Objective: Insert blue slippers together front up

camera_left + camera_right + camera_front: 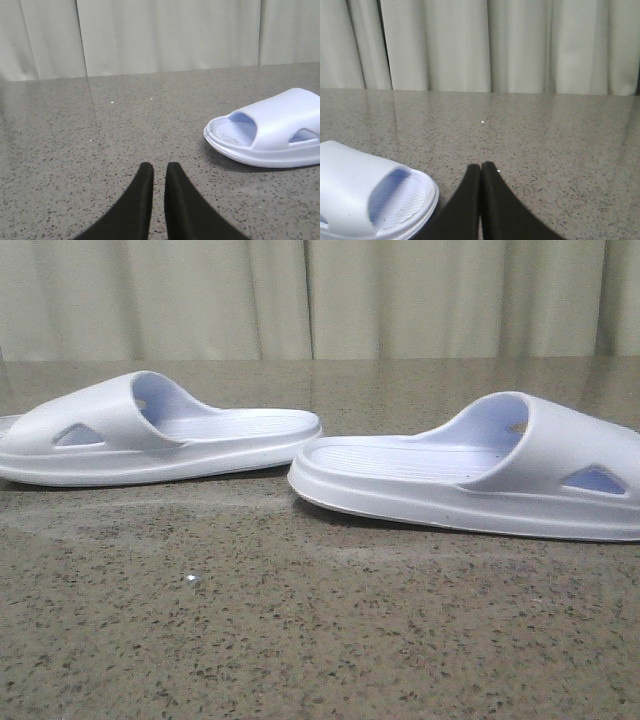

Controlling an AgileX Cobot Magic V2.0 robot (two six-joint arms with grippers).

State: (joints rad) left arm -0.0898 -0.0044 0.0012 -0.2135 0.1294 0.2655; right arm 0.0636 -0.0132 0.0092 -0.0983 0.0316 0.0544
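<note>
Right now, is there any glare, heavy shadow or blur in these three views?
Front view: even light, soft sheen on the table, thin shadows under both blue slippers, all sharp. Left wrist view: the left gripper is dark and slightly soft. Right wrist view: dimmer, with the right gripper nearly black.

We find no readable text, label, brand or number anywhere: none on the blue slippers (160,430), none on the speckled table (300,640) beneath them.
</note>
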